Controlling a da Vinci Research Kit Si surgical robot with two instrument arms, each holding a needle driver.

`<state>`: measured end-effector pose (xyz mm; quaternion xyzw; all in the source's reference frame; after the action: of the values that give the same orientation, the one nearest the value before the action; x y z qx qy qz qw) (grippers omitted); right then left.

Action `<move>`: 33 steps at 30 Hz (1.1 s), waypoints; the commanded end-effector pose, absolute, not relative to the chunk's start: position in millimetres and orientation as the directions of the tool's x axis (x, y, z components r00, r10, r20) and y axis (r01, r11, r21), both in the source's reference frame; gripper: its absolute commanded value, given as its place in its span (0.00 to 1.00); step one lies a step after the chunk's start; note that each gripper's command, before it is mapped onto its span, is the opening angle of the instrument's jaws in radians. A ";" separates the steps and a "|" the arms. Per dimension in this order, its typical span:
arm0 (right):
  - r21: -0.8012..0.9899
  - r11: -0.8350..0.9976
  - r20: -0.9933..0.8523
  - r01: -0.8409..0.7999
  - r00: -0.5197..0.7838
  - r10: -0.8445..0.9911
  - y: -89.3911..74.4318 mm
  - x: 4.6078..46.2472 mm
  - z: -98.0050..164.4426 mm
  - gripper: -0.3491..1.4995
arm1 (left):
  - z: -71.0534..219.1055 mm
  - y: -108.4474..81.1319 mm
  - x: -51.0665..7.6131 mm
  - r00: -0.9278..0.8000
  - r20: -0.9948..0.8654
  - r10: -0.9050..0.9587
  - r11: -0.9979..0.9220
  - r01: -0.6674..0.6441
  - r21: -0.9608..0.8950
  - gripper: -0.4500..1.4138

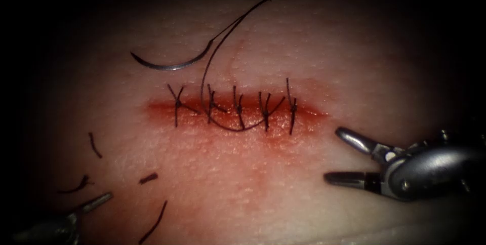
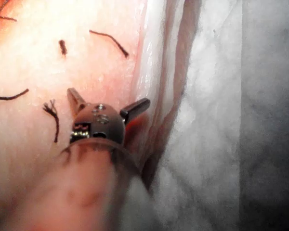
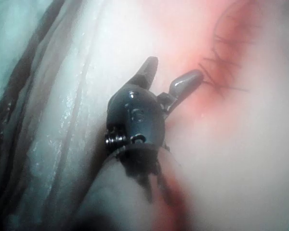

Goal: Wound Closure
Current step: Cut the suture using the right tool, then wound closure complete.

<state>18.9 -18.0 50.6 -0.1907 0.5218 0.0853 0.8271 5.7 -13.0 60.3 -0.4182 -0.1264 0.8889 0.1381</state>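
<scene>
Here the cut (image 1: 235,114) runs left to right across the tissue (image 1: 253,184), crossed by five tied stitches (image 1: 238,106), with red fluid (image 1: 273,133) along it and spreading toward the near side. The curved needle (image 1: 169,64) lies loose on the surface on the far side of the cut, toward its left end, held by neither tool and not in the tissue. Its thread (image 1: 238,25) arcs off to the far side, then comes back down across the stitch line.

The right tool (image 1: 331,156) hovers near the right end of the cut, on the near side, jaws spread and holding nothing. The left tool (image 2: 108,103) sits at the near left, close to the tissue's edge; its jaws are also spread and empty. Several cut thread ends (image 1: 94,145) lie scattered around it.

As I judge it, the main risk is the slack thread draped over the finished stitches: a tool reaching across could snag it and strain a knot. The free needle lying flat may be awkward to grasp at a good point on its curve, and the loose ends near the left tool could be mistaken for the working thread.
</scene>
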 end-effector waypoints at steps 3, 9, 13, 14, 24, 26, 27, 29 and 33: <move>-0.226 0.913 -0.897 -0.340 0.438 -0.059 -18.1 19.5 51.2 0.91 | 58.0 -11.7 4.5 -0.597 -0.729 0.335 -0.937 -0.128 -0.326 0.72; -0.224 0.910 -0.900 -0.349 0.432 -0.056 -18.3 19.5 51.2 0.91 | 53.1 -6.8 1.1 -0.521 -0.808 0.277 -0.961 -0.137 -0.241 0.68; -0.219 0.908 -0.902 -0.356 0.429 -0.049 -18.8 19.8 51.4 0.91 | 51.9 -1.0 -2.2 -0.486 -0.842 0.236 -0.970 -0.162 -0.179 0.65; -0.220 0.908 -0.902 -0.357 0.429 -0.050 -18.9 19.9 51.5 0.91 | 52.0 0.1 -2.6 -0.486 -0.840 0.241 -0.969 -0.165 -0.183 0.65; -0.210 0.906 -0.906 -0.368 0.422 -0.038 -19.9 20.0 52.1 0.92 | 58.1 10.2 -5.6 -0.563 -0.782 0.267 -0.948 -0.299 -0.108 0.61; -0.205 0.906 -0.907 -0.371 0.420 -0.033 -20.0 19.9 51.9 0.92 | 61.4 11.4 -5.4 -0.588 -0.759 0.280 -0.950 -0.283 -0.131 0.60; -0.205 0.906 -0.907 -0.371 0.420 -0.033 -20.0 19.9 51.9 0.92 | 62.2 11.6 -5.3 -0.591 -0.747 0.304 -0.944 -0.290 -0.155 0.60; -0.205 0.906 -0.907 -0.371 0.420 -0.033 -20.0 19.9 51.9 0.92 | 63.7 11.8 -5.3 -0.582 -0.733 0.352 -0.930 -0.307 -0.203 0.60; -0.201 0.905 -0.908 -0.374 0.419 -0.029 -20.0 20.0 52.2 0.92 | 65.0 11.3 -5.1 -0.454 -0.750 0.481 -0.876 -0.282 -0.391 0.60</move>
<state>19.3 -19.8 51.4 -0.1910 0.5276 0.1054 0.8210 -4.6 10.9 64.5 -0.4738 -0.1153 0.8417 0.2318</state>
